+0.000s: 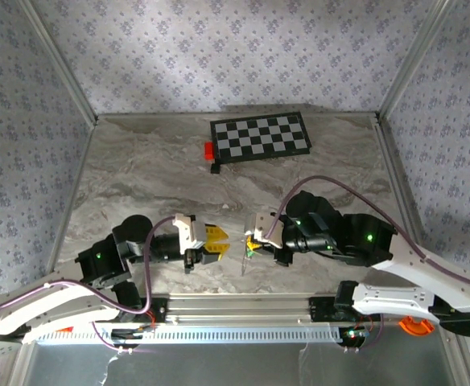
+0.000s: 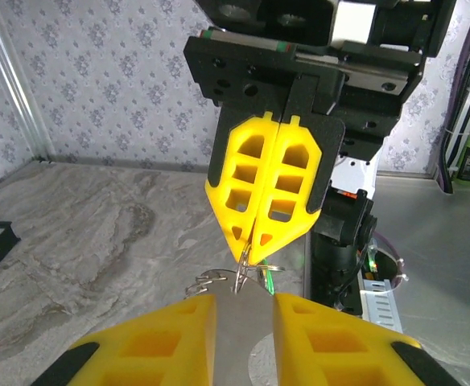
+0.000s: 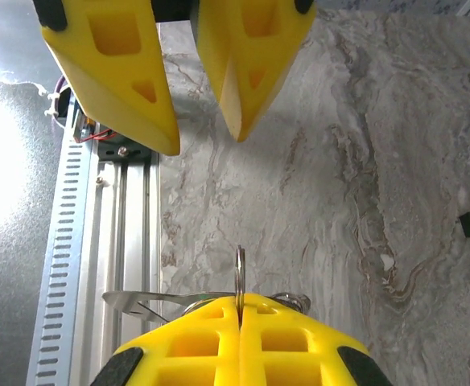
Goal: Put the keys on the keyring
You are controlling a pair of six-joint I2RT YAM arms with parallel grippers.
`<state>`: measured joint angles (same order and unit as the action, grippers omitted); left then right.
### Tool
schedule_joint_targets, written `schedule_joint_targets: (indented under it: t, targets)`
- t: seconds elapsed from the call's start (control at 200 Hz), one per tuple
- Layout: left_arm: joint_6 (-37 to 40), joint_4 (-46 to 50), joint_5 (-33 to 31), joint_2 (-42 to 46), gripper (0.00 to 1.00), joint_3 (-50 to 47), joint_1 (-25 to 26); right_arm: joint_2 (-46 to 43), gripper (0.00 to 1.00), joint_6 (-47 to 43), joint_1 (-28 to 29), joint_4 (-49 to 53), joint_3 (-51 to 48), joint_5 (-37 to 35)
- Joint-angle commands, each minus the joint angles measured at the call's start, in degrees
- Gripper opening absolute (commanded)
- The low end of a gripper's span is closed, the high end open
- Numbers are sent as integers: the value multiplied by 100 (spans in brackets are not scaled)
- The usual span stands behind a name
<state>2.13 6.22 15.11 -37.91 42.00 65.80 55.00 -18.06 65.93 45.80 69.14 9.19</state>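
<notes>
The right hand (image 3: 240, 304) is clamped shut on the keyring (image 3: 240, 269), beside which a key (image 3: 134, 300) is seen projecting toward 9 o'clock. At 12 o'clock, the left hand (image 3: 201, 138) is held slightly parted, empty, over the marble desk (image 3: 315, 201).

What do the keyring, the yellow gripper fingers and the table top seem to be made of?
Keyring: thin grey metal, probably steel; its edge glints. Yellow fingers: hard matte plastic, perhaps printed; they have hollow cells and a dull, even colour. Table top: grey veined marble look with a slight sheen; real stone or a printed laminate, I cannot tell.
</notes>
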Motion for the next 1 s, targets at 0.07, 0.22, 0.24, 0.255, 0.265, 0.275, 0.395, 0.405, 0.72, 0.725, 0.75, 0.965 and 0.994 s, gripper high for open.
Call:
schedule_joint_targets:
  t: [0.07,0.22,0.24,0.255,0.265,0.275,0.395,0.405,0.72,0.725,0.75,0.965,0.994]
  targets:
    - [-73,-423,268,-218,26,-11,47,250,0,-13,22,565,498,124]
    - [-107,-564,361,-441,27,-16,47,438,0,-5,27,710,643,195]
    - [-104,-574,369,-455,27,-15,43,449,0,-4,25,719,652,205]
    - [-101,-585,368,-470,27,-16,46,457,0,-3,25,720,659,208]
    - [-99,-591,363,-473,27,-18,47,458,0,-4,23,720,661,220]
    - [-99,-599,361,-479,27,-19,42,465,0,-6,24,715,664,223]
    - [-86,-622,352,-517,26,-34,45,493,0,-4,20,696,680,289]
    - [-87,-622,352,-518,26,-27,46,505,0,-4,26,701,679,297]
    - [-35,-628,347,-723,25,-27,48,529,0,14,16,686,759,467]
    - [-36,-629,345,-720,25,-31,47,529,0,14,16,689,763,464]
    - [-33,-646,352,-730,25,-34,47,529,0,14,15,678,760,474]
    - [4,-682,311,-753,7,-23,47,563,0,8,25,702,776,512]
    - [14,-675,317,-762,4,-21,47,564,0,10,25,694,779,501]
